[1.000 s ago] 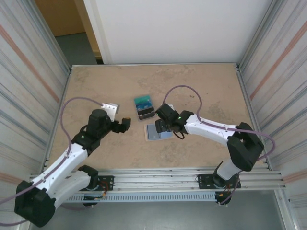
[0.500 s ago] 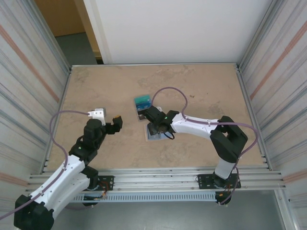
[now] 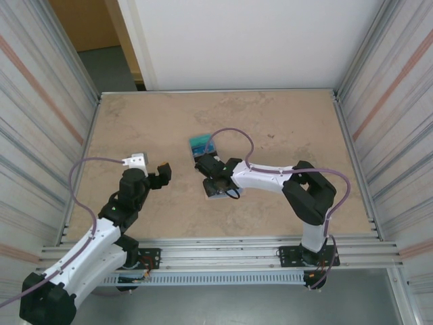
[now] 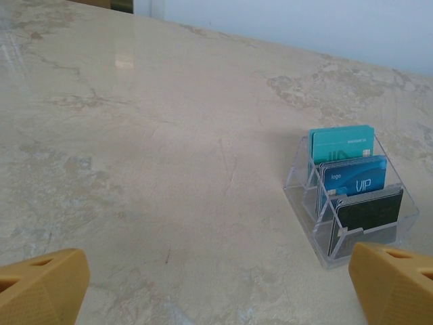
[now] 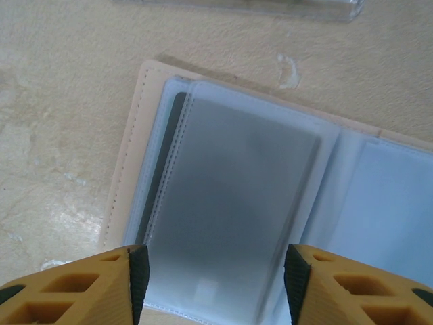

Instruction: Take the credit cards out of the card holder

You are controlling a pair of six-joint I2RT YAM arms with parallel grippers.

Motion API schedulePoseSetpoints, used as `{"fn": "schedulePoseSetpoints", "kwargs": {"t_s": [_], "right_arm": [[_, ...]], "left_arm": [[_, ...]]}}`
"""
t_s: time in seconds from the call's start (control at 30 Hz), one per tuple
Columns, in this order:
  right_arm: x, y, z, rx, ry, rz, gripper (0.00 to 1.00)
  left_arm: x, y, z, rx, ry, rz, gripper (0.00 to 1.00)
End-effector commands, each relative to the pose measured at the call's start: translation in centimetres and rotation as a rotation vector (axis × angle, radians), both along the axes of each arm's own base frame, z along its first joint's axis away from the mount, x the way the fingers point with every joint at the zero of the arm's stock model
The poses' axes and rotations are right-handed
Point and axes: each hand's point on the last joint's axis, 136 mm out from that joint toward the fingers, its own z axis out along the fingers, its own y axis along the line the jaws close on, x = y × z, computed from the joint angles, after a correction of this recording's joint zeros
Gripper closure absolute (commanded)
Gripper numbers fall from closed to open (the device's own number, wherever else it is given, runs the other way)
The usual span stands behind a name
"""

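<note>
The card holder (image 5: 127,176) lies open on the table, tan rim at the left, pale blue clear sleeves inside. One sleeve shows a grey card (image 5: 237,203) behind its plastic. My right gripper (image 5: 213,288) hovers low over that sleeve, open, its pads (image 5: 139,277) on either side of it and gripping nothing. From above, the right gripper (image 3: 211,177) covers most of the card holder (image 3: 218,193). Teal (image 4: 342,143), blue (image 4: 353,176) and dark (image 4: 369,211) credit cards stand in a clear rack (image 4: 304,203). My left gripper (image 3: 162,175) is wide open, left of the holder.
The clear rack (image 3: 201,145) stands just behind the holder, and its edge (image 5: 270,5) runs along the top of the right wrist view. Striped walls (image 3: 54,122) close in the table on both sides. The left gripper (image 4: 216,291) looks out over bare beige tabletop.
The right gripper has slid left over the open holder and its jaws have narrowed. The left arm has drawn back to the left, away from the holder.
</note>
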Motion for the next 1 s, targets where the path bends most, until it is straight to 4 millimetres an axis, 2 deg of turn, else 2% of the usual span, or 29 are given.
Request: {"fn": "schedulePoseSetpoints", "kwargs": {"t_s": [0.0, 0.43, 0.77, 0.97], "right_arm": [[-0.4, 0.7, -0.3, 0.012, 0.035, 0.008, 0.41], [-1.5, -0.2, -2.5, -0.035, 0.100, 0.003, 0.36], [-2.9, -0.3, -3.1, -0.012, 0.161, 0.024, 0.52], [-5.0, 0.4, -2.7, 0.052, 0.243, 0.096, 0.54]], "left_arm": [[0.2, 0.6, 0.1, -0.012, -0.008, 0.041, 0.01], [0.9, 0.2, 0.1, -0.004, 0.028, 0.036, 0.01], [1.0, -0.1, 0.1, -0.006, 0.038, 0.030, 0.01], [1.0, -0.1, 0.2, -0.009, 0.038, 0.030, 0.01]]}}
